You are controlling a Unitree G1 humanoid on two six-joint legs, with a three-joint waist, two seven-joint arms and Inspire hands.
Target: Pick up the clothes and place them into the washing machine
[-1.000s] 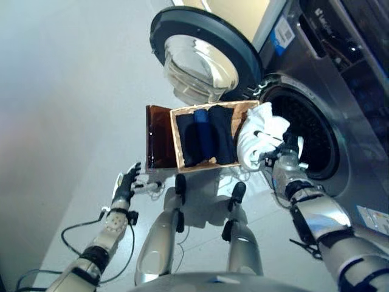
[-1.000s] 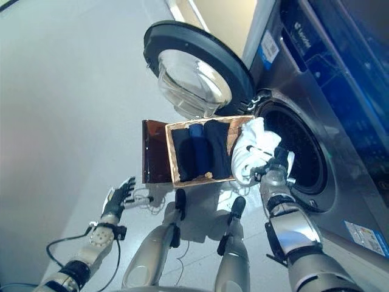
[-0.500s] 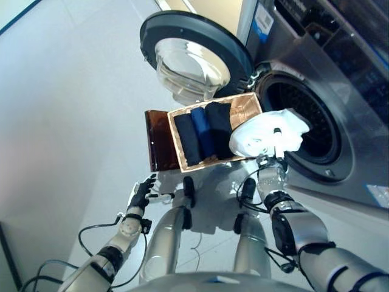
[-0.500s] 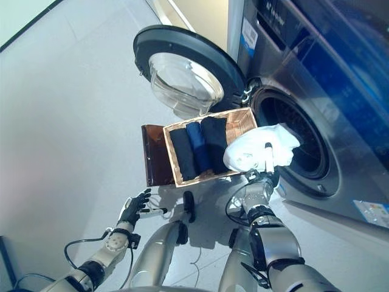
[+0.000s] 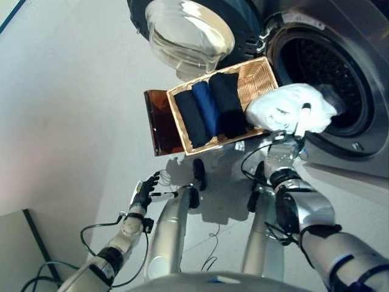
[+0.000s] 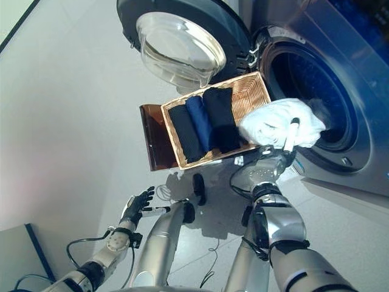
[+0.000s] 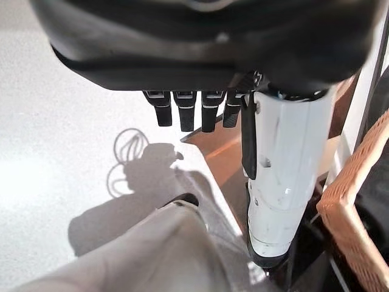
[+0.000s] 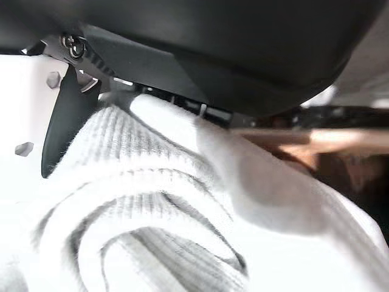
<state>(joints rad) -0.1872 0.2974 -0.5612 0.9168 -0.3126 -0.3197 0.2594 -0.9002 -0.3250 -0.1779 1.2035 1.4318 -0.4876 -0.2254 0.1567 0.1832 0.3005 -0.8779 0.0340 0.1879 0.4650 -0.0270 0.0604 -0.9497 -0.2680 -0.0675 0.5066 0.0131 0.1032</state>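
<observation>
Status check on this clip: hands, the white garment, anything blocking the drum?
Right hand shut on white garment, held at the washer opening. Left hand open, idle, low. Basket with dark clothes beside it; opening unobstructed.

White garment carried closer to the washer's mouth

Over the last second the right robot hand, fingers clamped on the bundled white garment, has carried it away from the corner of the wicker basket towards the washing machine drum opening. A second ago the bundle hung at the opening's near edge, overlapping the basket's corner; now its far end lies over the lower rim of the opening, with only its near end touching the basket. The whole view has also shifted as the head camera moved, so the scene sits higher in both eye views.
</observation>
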